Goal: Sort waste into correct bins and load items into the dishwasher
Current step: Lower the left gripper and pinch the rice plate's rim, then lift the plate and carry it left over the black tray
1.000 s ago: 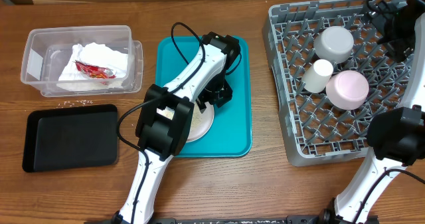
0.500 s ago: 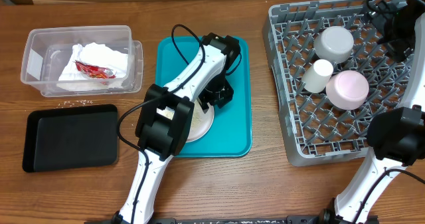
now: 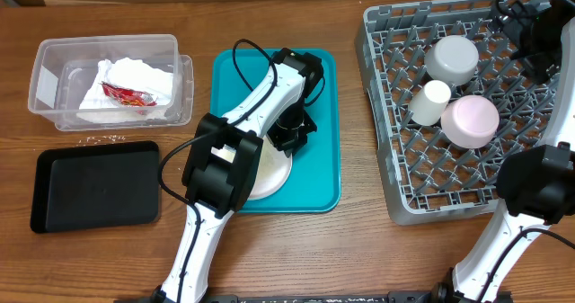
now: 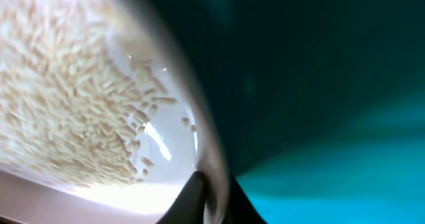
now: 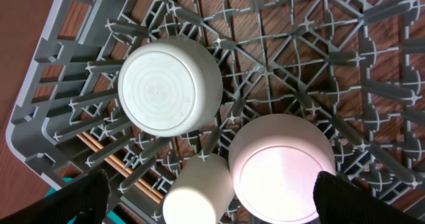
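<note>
Pink-white plate [image 3: 272, 173] pinched at the rim

Overhead, mid-frame, our left gripper [image 3: 289, 134] clamps it on the teal tray [image 3: 323, 173]. Left wrist: rice [image 4: 66, 98] fills the left; we should lift level. Right wrist: our right gripper [image 5: 212, 201] gapes empty over the rack [image 5: 46, 64]

The brown wooden surface [image 3: 359, 249] carries a clear rectangular plastic tub [image 3: 108, 40], a shallow black rectangular tray [image 3: 97, 186], a teal serving tray [image 3: 319, 159], a square grey plastic dish rack [image 3: 377, 114] and scattered whitish food bits [image 3: 103, 139].
</note>
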